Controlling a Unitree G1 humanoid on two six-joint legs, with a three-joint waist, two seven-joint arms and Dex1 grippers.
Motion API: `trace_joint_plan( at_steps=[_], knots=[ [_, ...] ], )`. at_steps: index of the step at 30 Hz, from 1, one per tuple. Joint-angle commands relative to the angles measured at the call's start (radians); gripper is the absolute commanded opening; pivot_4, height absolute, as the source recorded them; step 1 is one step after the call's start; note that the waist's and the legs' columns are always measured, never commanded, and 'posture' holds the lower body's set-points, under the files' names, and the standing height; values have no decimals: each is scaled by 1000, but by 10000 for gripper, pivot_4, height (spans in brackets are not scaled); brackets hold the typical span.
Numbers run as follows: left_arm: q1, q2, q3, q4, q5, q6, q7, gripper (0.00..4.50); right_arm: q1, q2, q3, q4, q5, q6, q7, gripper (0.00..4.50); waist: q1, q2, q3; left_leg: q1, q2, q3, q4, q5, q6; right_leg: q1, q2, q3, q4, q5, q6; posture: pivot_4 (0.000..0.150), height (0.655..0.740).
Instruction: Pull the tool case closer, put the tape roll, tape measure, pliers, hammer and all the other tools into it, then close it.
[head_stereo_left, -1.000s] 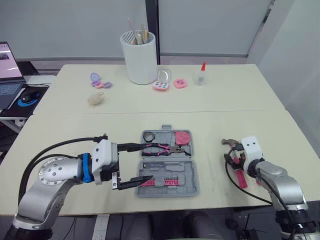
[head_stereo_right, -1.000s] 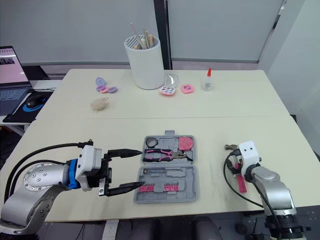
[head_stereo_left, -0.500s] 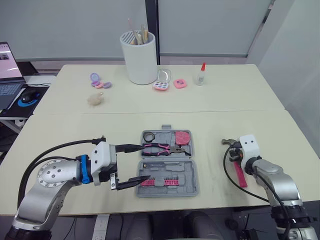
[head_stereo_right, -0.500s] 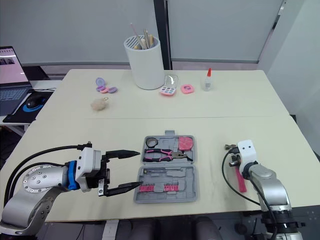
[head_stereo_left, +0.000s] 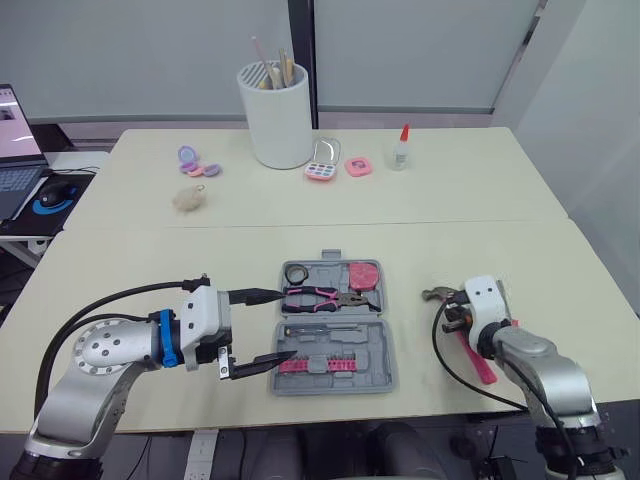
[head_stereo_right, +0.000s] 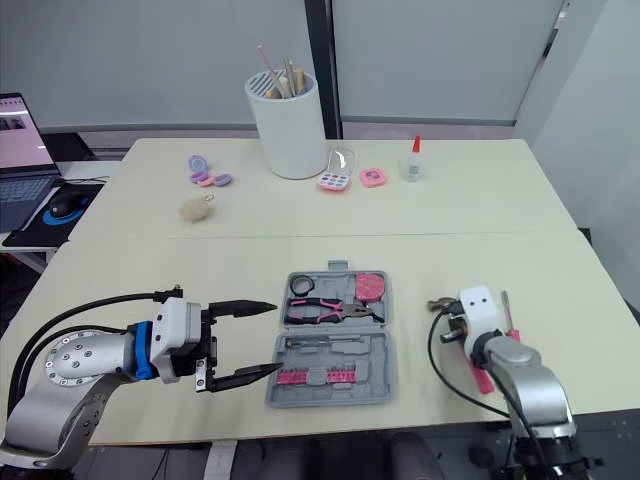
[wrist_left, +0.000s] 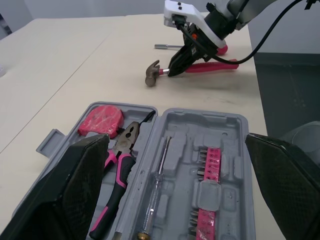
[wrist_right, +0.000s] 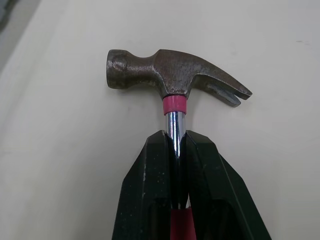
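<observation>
Both fingers (wrist_right: 150, 165) of the right gripper (wrist_right: 175, 140) pinch the hammer (wrist_right: 170, 70) by its steel neck just below the head, right of the open case (wrist_left: 215, 130) on the desk (head_stereo_left: 450, 200). The left gripper (head_stereo_right: 277, 336) sits at the case's left edge, fingers spread wide.

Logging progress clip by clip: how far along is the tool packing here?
Done: tape roll, tape measure and pliers lie in the open tool case. In hand: the right gripper is shut on the hammer shaft; the left gripper hangs open by the case. Left: stow the hammer and the red-handled screwdriver, close the case.
</observation>
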Motion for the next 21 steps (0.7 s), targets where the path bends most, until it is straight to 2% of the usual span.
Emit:
trace_joint_plan(
  at_steps=[1,5,18,20,21],
  knots=[
    [7,8,9,-10,-2,-17,-7,45000,13,52,9,-128,-3,37,-64,2030,0,0,0,0,0,0,0,0,0,0,0,0,0,0,0,1500,7366],
    [15,9,4,-23,-2,-12,-7,45000,22,154,25,-145,-19,61,-148,2030,-1,0,0,0,0,0,0,0,0,0,0,0,0,0,0,1500,7366],
    [16,14,0,-38,-1,-4,-5,45000,17,295,32,-53,-36,5,-260,2030,-2,0,0,0,0,0,0,0,0,-1,0,0,0,0,0,1500,7366],
    [23,11,-1,-30,4,-16,-8,45000,13,308,9,-62,-28,9,-271,9320,-2,0,0,0,0,0,0,0,0,-1,0,0,0,0,0,1500,7366],
    [27,10,-1,-26,7,-22,-10,45000,10,318,-5,-81,-18,24,-275,10769,-2,0,0,0,0,0,0,0,0,-1,0,0,0,0,0,1500,7366]
  ],
)
